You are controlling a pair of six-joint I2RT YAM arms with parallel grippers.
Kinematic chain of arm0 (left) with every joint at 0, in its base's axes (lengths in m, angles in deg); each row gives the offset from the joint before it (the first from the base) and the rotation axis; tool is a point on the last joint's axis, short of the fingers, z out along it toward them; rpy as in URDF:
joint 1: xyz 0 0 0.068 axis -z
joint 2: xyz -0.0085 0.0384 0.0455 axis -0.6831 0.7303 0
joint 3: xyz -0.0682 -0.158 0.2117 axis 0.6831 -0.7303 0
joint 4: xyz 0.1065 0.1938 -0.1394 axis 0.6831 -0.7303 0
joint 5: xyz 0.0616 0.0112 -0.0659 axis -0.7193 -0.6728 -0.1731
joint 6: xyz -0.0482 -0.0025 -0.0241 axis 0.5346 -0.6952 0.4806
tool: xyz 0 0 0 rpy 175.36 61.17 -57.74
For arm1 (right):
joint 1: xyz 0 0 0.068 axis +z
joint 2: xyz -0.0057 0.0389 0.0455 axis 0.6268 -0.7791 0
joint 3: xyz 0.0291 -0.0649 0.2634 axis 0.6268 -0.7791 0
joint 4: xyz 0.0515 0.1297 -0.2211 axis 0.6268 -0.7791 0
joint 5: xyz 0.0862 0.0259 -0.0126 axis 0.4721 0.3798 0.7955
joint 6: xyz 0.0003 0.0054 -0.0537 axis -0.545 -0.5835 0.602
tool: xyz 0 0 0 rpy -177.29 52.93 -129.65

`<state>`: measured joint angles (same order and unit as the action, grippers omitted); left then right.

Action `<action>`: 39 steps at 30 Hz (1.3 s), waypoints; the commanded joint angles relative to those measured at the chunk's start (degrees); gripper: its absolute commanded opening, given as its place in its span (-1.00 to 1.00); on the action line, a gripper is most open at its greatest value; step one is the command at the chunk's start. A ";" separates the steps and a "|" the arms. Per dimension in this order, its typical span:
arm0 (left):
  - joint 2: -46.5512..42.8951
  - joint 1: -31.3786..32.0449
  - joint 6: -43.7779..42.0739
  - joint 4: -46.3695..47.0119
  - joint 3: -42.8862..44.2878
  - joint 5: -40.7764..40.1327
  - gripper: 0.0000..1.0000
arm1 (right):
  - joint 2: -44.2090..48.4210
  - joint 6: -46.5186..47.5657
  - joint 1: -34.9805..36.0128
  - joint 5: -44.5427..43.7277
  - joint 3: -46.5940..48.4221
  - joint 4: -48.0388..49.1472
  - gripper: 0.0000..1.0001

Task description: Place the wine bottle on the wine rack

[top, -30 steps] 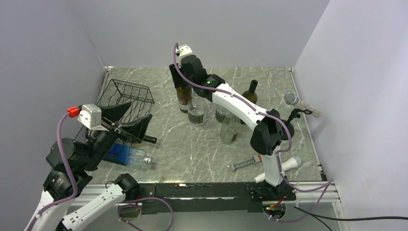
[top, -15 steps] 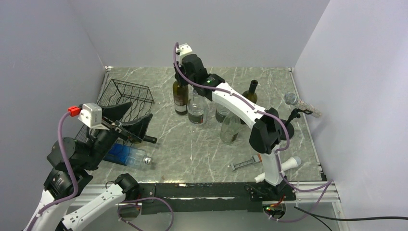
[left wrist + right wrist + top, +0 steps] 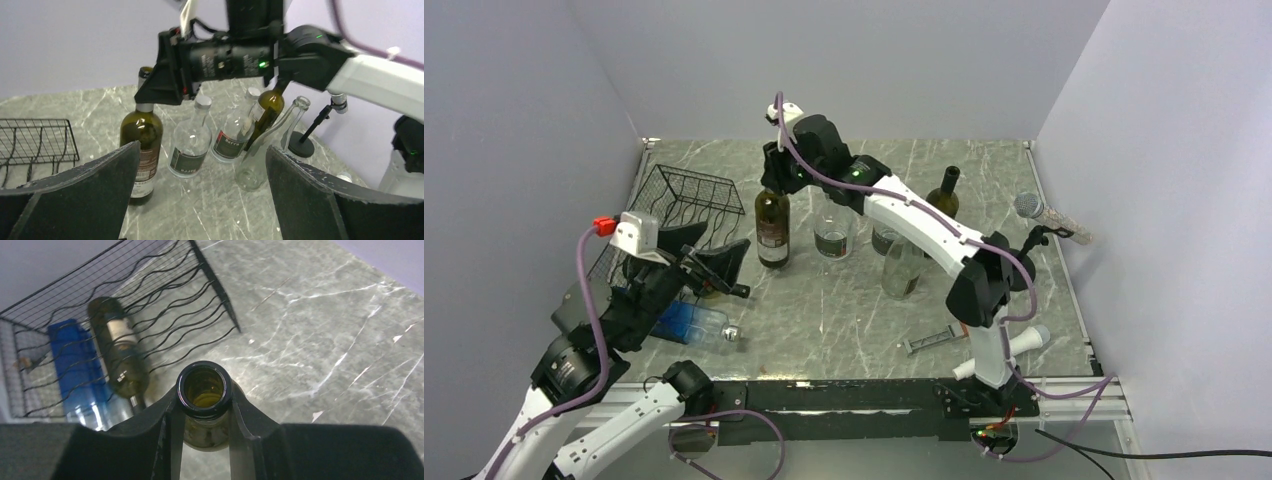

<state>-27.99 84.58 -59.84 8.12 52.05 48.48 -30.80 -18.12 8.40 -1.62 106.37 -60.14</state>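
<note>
My right gripper (image 3: 773, 182) is shut on the neck of a dark brown wine bottle (image 3: 772, 232). It holds the bottle upright just right of the black wire wine rack (image 3: 686, 200). In the right wrist view the fingers (image 3: 172, 420) clamp the neck below the open bottle mouth (image 3: 204, 388), with the rack (image 3: 165, 305) beyond. A second dark bottle (image 3: 119, 352) lies on the rack. My left gripper (image 3: 712, 266) is open and empty in front of the rack. In the left wrist view its open gripper (image 3: 200, 200) faces the held bottle (image 3: 142, 150).
A blue plastic bottle (image 3: 686, 325) lies at the near left, by the rack. Three clear bottles (image 3: 834, 235) (image 3: 902, 265) (image 3: 886, 238) and a green one (image 3: 944, 193) stand mid-table. A microphone on a stand (image 3: 1049, 213), a grey tool (image 3: 932, 341) and a white cylinder (image 3: 1024, 340) are at the right.
My right gripper has carried the dark bottle left and nearer, away from the clear bottles toward the rack. My left arm has lowered slightly.
</note>
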 commanded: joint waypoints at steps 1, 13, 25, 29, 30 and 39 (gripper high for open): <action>0.68 0.23 4.38 -0.08 -1.92 -1.78 0.99 | 13.83 -1.97 0.63 4.05 0.32 1.48 -1.00; 4.20 0.19 8.68 12.74 -15.57 5.58 0.99 | 34.01 -2.06 0.60 7.70 -13.11 -4.92 -1.00; 9.98 0.21 7.36 40.39 -28.87 30.82 0.99 | 45.17 -1.61 0.52 11.70 -17.91 -12.68 -1.00; 14.92 0.20 6.40 44.15 -27.54 39.43 0.99 | 46.71 -1.67 0.51 15.38 -19.12 -12.06 -1.00; 16.27 0.21 7.16 45.78 -27.10 40.83 0.99 | 47.04 -1.78 0.50 16.07 -19.45 -11.75 -1.00; 24.94 0.71 9.02 53.27 -25.85 52.00 0.75 | 50.01 -3.52 0.51 18.48 -22.00 -8.29 -1.00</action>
<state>-4.66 84.86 -51.49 54.39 23.94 93.20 14.86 -18.34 8.84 12.76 84.53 -78.32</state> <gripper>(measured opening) 0.953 0.341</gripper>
